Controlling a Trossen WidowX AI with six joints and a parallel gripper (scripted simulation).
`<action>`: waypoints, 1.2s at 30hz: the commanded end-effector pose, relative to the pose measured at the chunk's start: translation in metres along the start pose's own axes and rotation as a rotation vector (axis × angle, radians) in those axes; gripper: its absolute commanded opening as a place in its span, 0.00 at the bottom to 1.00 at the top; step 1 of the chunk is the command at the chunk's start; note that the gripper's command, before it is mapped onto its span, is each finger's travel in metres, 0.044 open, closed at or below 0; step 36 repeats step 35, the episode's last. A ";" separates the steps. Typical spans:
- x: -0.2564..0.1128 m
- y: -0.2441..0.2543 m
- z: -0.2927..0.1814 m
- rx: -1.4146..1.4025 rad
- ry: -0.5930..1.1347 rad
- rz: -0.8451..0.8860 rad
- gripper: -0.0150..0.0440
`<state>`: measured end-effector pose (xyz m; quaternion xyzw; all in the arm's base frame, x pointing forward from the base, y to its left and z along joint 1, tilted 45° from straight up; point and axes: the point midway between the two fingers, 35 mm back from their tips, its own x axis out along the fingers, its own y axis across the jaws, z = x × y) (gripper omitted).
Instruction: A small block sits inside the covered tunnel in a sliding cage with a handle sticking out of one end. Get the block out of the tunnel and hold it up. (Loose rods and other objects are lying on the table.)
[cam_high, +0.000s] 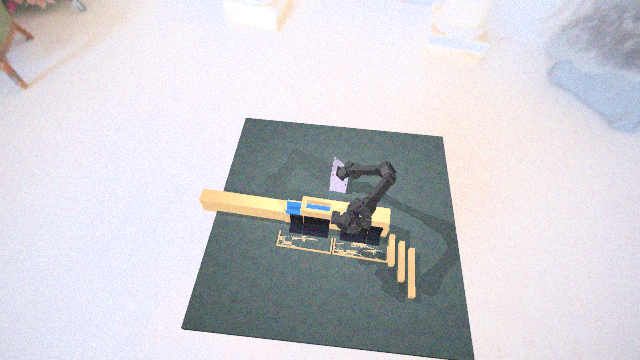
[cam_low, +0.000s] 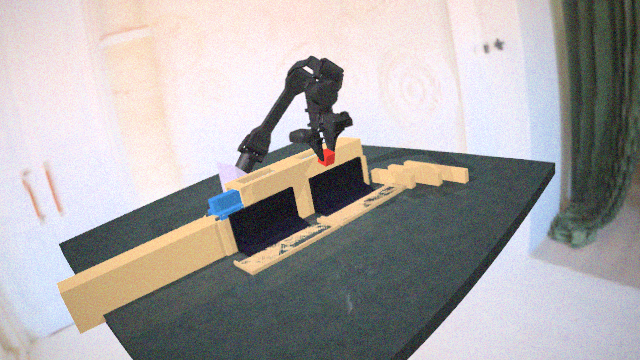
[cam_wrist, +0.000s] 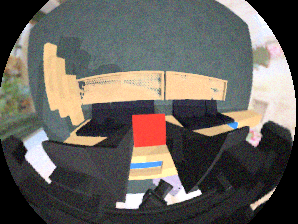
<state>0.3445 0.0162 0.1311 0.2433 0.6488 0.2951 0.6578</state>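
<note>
In the exterior and wrist views you can see the block (cam_low: 326, 157) (cam_wrist: 149, 130), which the top view does not visibly show beneath the arm (cam_high: 382, 187) (cam_low: 280, 107). The block presents flat, plain red faces and square edges. Note that your claw (cam_low: 327, 152) (cam_wrist: 148, 124) is partly open and clamped on the block, which sits between its fingertips, out of the tunnel (cam_high: 345, 206) (cam_low: 302, 192) and level with its upper part.

A green curtain (cam_low: 600, 110) hangs (rather rumpled) beside pale walls (cam_low: 240, 60).
</note>
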 end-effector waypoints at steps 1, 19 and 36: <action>-0.017 0.001 -0.003 -0.006 -0.003 -0.002 0.25; -0.020 -0.033 -0.003 -0.004 -0.519 0.069 0.25; -0.019 -0.033 0.025 -0.005 -0.521 0.064 0.25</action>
